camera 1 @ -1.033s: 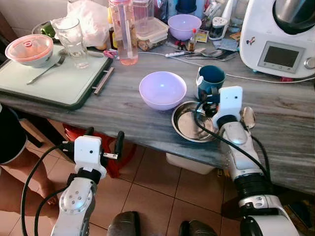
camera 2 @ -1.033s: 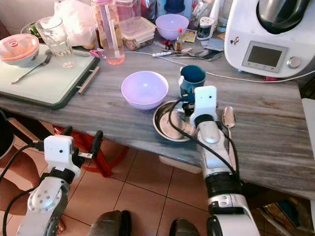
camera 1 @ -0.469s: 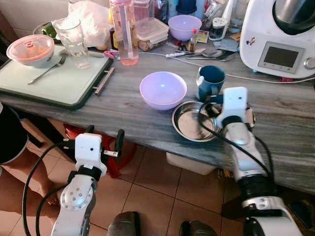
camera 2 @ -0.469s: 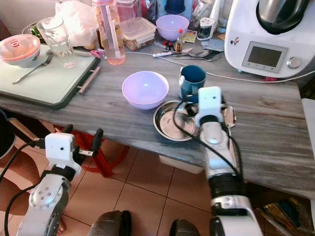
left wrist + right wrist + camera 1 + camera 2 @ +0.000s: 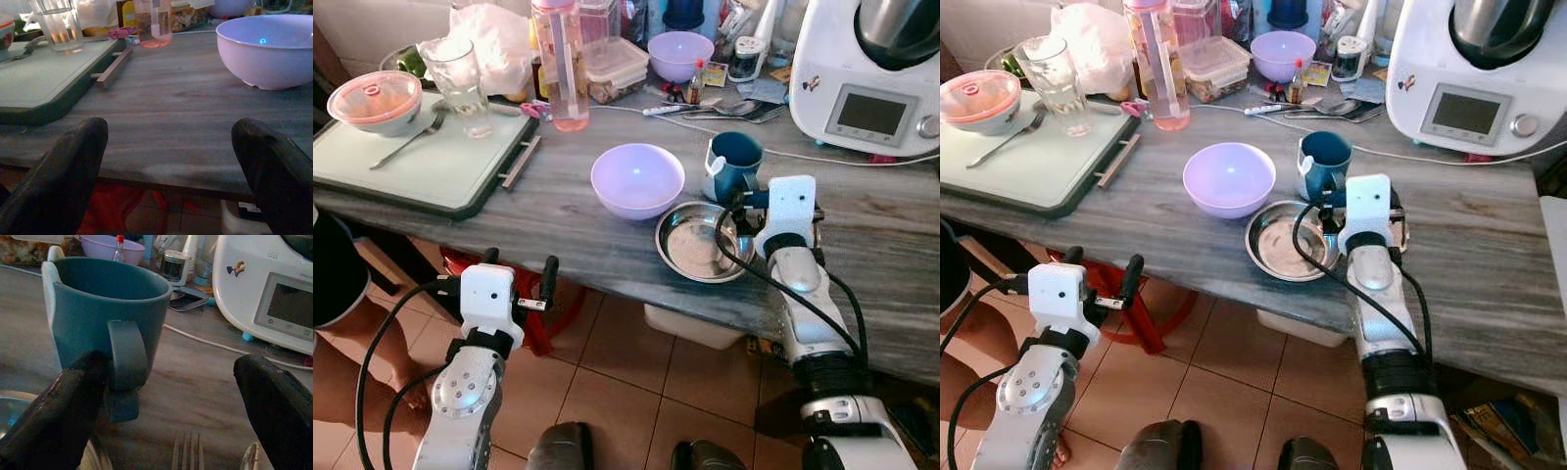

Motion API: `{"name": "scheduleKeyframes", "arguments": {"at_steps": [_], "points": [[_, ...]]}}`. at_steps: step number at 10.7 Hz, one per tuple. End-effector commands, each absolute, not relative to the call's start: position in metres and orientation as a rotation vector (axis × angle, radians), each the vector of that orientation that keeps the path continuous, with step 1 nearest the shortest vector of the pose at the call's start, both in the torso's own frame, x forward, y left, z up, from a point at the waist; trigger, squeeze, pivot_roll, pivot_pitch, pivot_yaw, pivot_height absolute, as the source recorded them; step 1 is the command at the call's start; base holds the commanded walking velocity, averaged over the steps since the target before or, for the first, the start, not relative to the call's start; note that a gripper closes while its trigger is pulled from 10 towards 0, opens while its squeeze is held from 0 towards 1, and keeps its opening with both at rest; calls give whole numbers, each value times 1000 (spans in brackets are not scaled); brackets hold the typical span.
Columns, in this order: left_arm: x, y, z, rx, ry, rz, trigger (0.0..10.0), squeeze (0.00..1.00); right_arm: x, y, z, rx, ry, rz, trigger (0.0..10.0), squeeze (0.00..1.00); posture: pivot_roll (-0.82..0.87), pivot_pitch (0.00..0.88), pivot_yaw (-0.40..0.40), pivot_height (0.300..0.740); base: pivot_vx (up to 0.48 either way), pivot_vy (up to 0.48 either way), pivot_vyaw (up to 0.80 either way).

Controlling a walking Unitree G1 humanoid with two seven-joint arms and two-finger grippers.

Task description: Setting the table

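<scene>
Right jaws: my right gripper (image 5: pixel 161 396) hangs low over the grey wood-grain worktop (image 5: pixel 568 206), spread wide and holding nothing.
Ahead of right jaws: the dark blue ceramic mug with a white patch on its side (image 5: pixel 102 308) stands upright, its handle turned toward me, just off one of my black fingers (image 5: pixel 54 416); I cannot tell if they touch.
Under right jaws: the tines of a metal fork (image 5: pixel 188 450) lie on the worktop between my fingers, and the rim of the round steel dish (image 5: pixel 697 242) sits beside the finger nearest the mug.
Beyond the dish: the pale lilac plastic bowl (image 5: pixel 637 178) rests touching or just beside the dish; I cannot tell which.
Far side of right jaws: the white kitchen machine with a grey screen (image 5: pixel 873 73) stands well back, its white cable (image 5: pixel 822 157) running across the worktop behind the mug.
Left jaws: my left gripper (image 5: pixel 176 161) hovers off the near edge of the worktop, above its surface level, spread apart and empty.
Ahead of left jaws: the green-rimmed pale tray (image 5: pixel 421 162) carries a clear drinking glass (image 5: pixel 460 83), a second fork (image 5: pixel 406 139) and a lidded pinkish bowl (image 5: pixel 374 100).
Further back: a tall pink water bottle (image 5: pixel 560 64) stands upright near the tray's corner.
</scene>
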State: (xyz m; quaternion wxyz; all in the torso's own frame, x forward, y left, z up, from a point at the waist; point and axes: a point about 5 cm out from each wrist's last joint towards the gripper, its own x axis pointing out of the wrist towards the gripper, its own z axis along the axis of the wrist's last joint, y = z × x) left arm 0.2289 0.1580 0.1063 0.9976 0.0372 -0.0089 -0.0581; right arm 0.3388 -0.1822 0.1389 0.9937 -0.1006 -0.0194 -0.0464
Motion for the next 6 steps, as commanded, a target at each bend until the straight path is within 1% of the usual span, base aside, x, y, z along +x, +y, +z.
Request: {"name": "scheduleKeyframes", "arguments": {"at_steps": [1,2,6], "points": [[230,163,105,88,-9,-94,10000,0,337,-176,140,-184,-52,-72,10000,1000,138,51,35,740,0,0,0],[230,165,104,91,-5,-77,10000,0,333,-171,140,-191,-63,-58,10000,1000,138,49,34,740,0,0,0],[232,167,102,89,-4,-60,10000,0,292,-176,135,-228,-130,-68,10000,1000,114,33,34,740,0,0,0]]}}
